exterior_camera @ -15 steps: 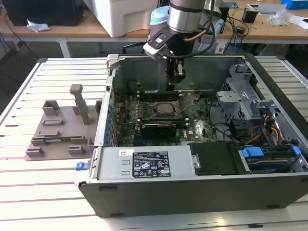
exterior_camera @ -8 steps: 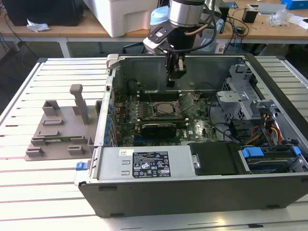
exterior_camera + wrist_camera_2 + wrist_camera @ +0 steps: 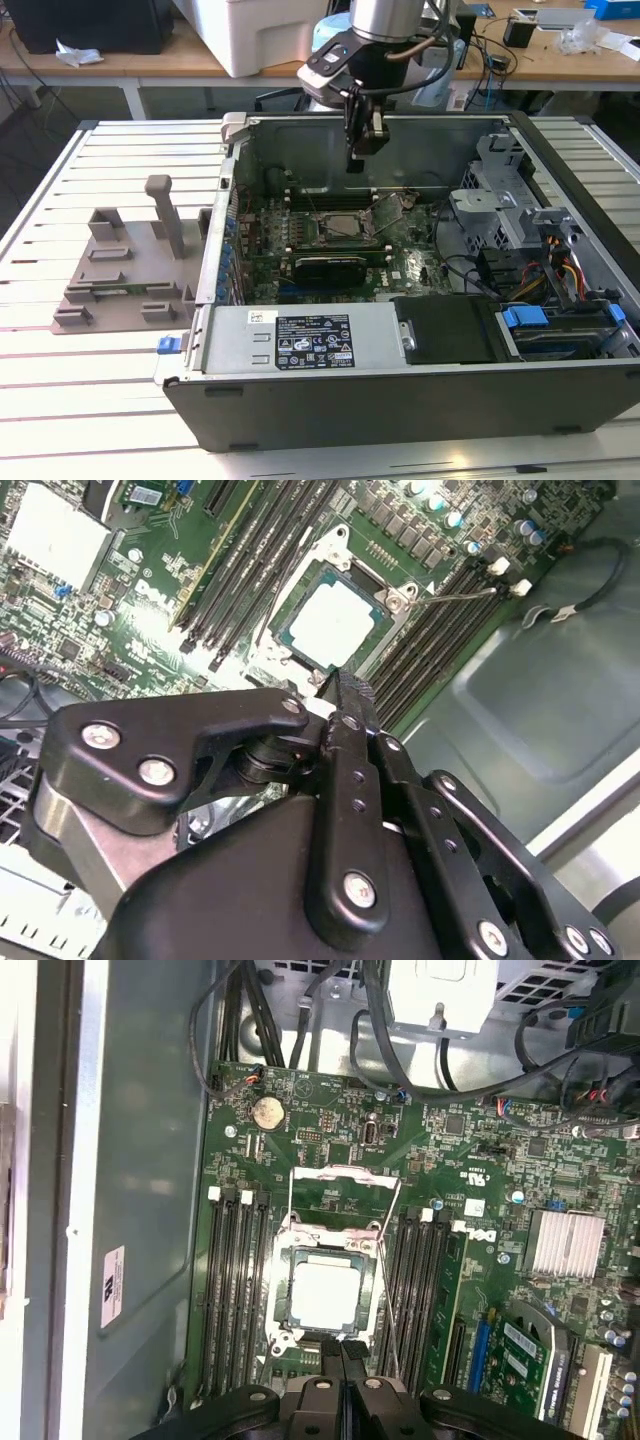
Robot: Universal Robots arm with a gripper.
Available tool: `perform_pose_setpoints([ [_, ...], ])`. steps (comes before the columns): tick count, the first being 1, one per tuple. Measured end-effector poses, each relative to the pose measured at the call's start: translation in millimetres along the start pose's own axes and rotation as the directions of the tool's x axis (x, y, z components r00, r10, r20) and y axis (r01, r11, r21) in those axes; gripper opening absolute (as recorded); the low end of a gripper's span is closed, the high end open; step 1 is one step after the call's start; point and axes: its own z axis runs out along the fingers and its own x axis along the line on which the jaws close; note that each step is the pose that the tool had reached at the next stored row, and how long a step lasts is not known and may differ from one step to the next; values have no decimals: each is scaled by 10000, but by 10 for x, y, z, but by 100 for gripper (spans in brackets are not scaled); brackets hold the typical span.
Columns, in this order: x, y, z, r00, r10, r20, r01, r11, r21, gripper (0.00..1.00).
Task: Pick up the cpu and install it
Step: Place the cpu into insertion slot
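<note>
We judge the placing step done: the cpu (image 3: 325, 1295) lies in its socket. Our end effector (image 3: 343, 1348) hangs above it, fingers pressed together, holding nothing. The socket frame (image 3: 345, 1185) stands open, not yet locked.

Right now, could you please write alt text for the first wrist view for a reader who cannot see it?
A silver-topped cpu sits in the open socket on a green motherboard, flanked by dark memory slots. The gripper, its fingers pressed together and empty, hovers over the board beside the socket.

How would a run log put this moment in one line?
gripper: shut, empty, above cpu | cpu: lying in socket
</note>
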Motion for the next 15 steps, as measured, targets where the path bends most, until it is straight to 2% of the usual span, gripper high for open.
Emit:
perform_pose_setpoints([
  [7, -5, -17, -169, 10000, 0, 1, 0, 10000, 1, 11],
  [13, -11, -38, -389, 10000, 0, 1, 0, 10000, 0, 11],
  [15, -11, -39, -405, 10000, 0, -3, 0, 10000, -1, 11],
])
